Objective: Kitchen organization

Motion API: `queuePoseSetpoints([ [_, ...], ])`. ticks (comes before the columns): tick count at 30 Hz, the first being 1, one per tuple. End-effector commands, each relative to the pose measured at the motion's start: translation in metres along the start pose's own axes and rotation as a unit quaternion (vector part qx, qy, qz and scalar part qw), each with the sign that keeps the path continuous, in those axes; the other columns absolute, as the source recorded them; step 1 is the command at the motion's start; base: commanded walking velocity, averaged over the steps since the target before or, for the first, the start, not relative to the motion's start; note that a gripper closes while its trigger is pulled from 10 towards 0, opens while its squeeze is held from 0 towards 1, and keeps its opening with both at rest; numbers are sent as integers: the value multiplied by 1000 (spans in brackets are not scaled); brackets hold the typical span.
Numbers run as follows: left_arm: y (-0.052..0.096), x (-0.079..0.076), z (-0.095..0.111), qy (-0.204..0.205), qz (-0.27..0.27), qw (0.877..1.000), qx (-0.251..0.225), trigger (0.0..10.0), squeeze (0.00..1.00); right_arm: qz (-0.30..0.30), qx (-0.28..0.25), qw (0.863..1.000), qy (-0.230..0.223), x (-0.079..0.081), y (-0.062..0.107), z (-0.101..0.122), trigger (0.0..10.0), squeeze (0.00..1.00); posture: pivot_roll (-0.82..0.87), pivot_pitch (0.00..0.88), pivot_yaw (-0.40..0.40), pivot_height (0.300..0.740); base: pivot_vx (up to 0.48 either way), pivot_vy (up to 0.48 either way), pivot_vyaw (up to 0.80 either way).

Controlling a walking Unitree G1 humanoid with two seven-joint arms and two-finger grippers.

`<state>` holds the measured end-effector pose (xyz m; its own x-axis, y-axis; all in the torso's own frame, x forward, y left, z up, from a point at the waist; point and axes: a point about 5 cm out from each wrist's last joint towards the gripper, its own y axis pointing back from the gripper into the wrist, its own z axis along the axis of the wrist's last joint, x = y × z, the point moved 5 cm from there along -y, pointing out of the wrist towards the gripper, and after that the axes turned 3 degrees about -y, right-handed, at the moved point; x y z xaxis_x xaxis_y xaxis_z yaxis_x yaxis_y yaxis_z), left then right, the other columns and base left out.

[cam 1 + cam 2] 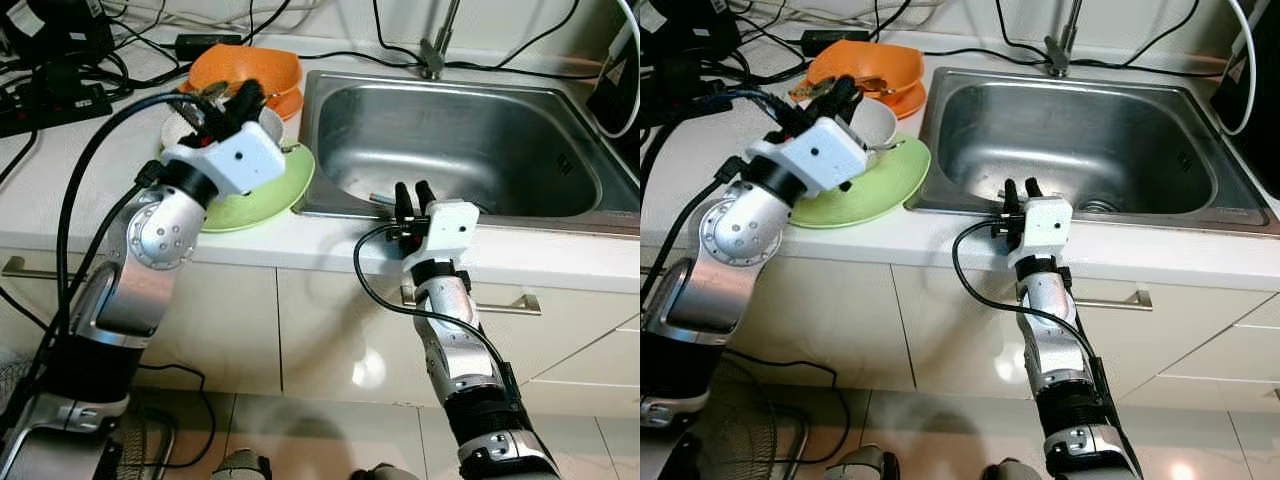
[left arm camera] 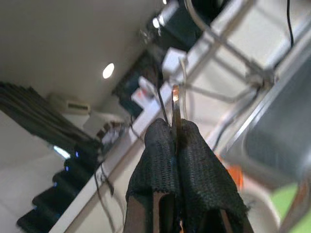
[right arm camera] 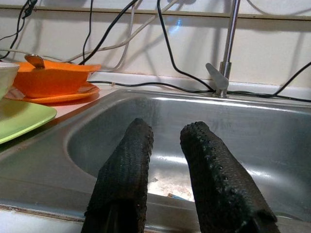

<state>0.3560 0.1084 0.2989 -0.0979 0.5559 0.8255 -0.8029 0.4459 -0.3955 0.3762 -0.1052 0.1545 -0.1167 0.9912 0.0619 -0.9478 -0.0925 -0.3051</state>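
Right gripper (image 1: 415, 190): nearest the camera, at the sink's (image 1: 560, 160) front rim; fingers (image 3: 124, 170) parted a narrow gap, holding nothing, pointing into the basin.
Left gripper (image 1: 232, 100): raised over the white bowl (image 1: 876, 118); fingers (image 2: 194, 165) pressed together on a thin metal utensil handle (image 2: 176, 109).
Utensil axis: long axis runs in line with the fingers, free end past the fingertips; utensil type cannot be told.
Dishes: white bowl on green plate (image 1: 262, 200), just left of the sink; orange bowl (image 1: 245, 68) on an orange plate behind.
Edges: green plate's rim reaches the sink edge.
Open room: basin largely bare; cables (image 1: 60, 90) crowd the counter's (image 1: 60, 200) back left.
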Motion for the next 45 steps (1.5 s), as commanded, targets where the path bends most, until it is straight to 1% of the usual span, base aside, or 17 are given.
queuePoseSetpoints([
  [1,-4,6,17,5,8,999,-32,10000,0,1,7,1000,5,-1,-3,-1,10000,0,71,74,-34,718,0,0,0],
  [5,-6,3,31,42,12,998,-53,10000,0,4,5,1000,11,0,-5,0,10000,0,68,68,-34,718,0,0,0],
  [9,-11,3,47,124,25,989,-78,10000,0,8,-1,1000,16,1,-8,4,10000,0,66,61,-33,718,0,0,0],
  [10,-11,3,47,124,25,989,-78,10000,0,8,-1,1000,16,1,-8,4,10000,0,66,61,-33,718,0,0,0],
  [12,-15,-3,58,161,11,983,-91,10000,0,10,-8,1000,19,0,-11,8,10000,0,63,59,-34,718,0,0,0],
  [13,-17,-6,66,189,7,977,-102,10000,0,10,-12,1000,20,0,-13,11,10000,992,60,54,-33,718,0,0,0],
  [16,-19,-6,72,211,8,971,-110,10000,0,10,-15,1000,19,0,-14,12,10000,1000,60,51,-33,718,0,0,0],
  [18,-20,-8,77,249,5,961,-117,10000,0,18,-23,999,25,2,-16,17,10000,1000,59,49,-32,718,0,0,0],
  [21,-21,-11,78,284,-2,952,-116,10000,0,32,-34,998,38,5,-18,22,10000,1000,57,45,-31,718,0,0,0],
  [22,-22,-13,78,311,-4,944,-114,10000,0,45,-42,997,50,9,-20,27,10000,1000,54,40,-30,718,0,0,0],
  [23,-22,-13,78,311,-4,944,-114,10000,0,45,-42,997,50,9,-20,27,10000,1000,54,40,-30,718,0,0,0],
  [24,-23,-12,77,336,0,935,-112,10000,0,69,-52,994,68,15,-22,33,10000,1000,54,38,-31,718,0,0,0],
  [25,-23,-12,77,336,0,935,-112,10000,0,69,-52,994,68,15,-22,33,10000,1000,54,38,-31,718,0,0,0],
  [26,-23,-12,76,345,-1,932,-111,10000,0,91,-61,990,89,21,-23,37,10000,16,53,39,-30,718,0,0,0],
  [35,-20,-26,77,359,-37,927,-103,10000,0,111,-96,984,97,27,-29,60,10000,0,52,53,-29,718,0,0,0],
  [40,-18,-31,75,366,-52,924,-96,10000,0,97,-101,985,96,23,-31,64,10000,0,53,58,-26,718,0,0,0],
  [45,-16,-37,74,374,-63,920,-92,10000,0,101,-101,986,84,27,-29,64,10000,0,54,62,-21,718,0,0,0],
])
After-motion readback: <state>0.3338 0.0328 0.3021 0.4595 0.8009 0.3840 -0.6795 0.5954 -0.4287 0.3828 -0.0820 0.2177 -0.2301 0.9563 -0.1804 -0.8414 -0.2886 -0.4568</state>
